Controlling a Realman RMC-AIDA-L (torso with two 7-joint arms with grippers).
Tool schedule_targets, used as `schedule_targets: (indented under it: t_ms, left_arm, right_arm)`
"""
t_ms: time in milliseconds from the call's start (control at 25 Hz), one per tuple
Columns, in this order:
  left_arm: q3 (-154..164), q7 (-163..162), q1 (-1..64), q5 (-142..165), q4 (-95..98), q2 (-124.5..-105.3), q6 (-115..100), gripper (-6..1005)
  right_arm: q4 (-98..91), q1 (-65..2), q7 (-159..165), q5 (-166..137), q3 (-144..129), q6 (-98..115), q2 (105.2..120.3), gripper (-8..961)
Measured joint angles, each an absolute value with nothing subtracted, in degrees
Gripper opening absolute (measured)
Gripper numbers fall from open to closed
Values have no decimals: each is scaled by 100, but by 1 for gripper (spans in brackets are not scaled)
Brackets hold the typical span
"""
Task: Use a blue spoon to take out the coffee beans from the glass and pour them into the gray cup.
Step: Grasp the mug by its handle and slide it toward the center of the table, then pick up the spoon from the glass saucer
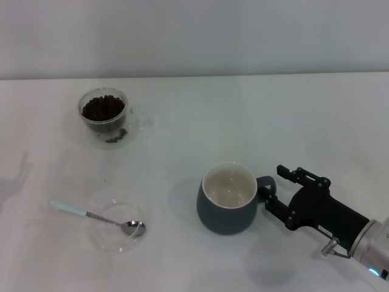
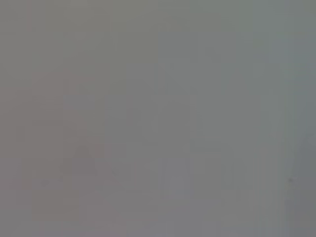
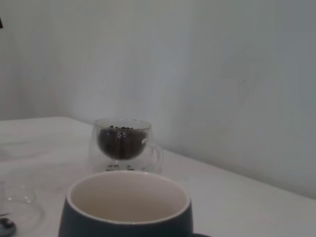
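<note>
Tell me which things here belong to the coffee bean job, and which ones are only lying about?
For the job:
spoon
beans
glass
gray cup
right tool, at the cup's handle

Lying about:
clear dish, under the spoon's bowl
table

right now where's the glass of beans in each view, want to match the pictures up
Head view: the glass stands upper left on the table, full of beans, far from the right claw.
Left wrist view: not in it; only a blank gray surface shows.
Right wrist view: the glass sits mid-frame, behind the gray cup.
Shared landmark: the gray cup, centre-right in the head view, bottom foreground in the right wrist view.
</note>
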State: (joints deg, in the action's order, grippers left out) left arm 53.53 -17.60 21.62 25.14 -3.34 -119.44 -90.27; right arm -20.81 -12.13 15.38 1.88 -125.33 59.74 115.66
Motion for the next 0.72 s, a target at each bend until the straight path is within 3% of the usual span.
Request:
schedule_targets:
  t_ms: [160, 720]
  left_arm:
    - [5353, -1750, 2167, 2514, -333, -11936, -9027, 888]
    - [5352, -1778, 2198, 2450, -264, -11935, -8892, 887]
  right_arm:
    - [-1938, -1194, 1522, 151, -12565, 6198, 11550, 592]
    - [-837, -1090, 1814, 158, -12540, 7711, 11528, 583]
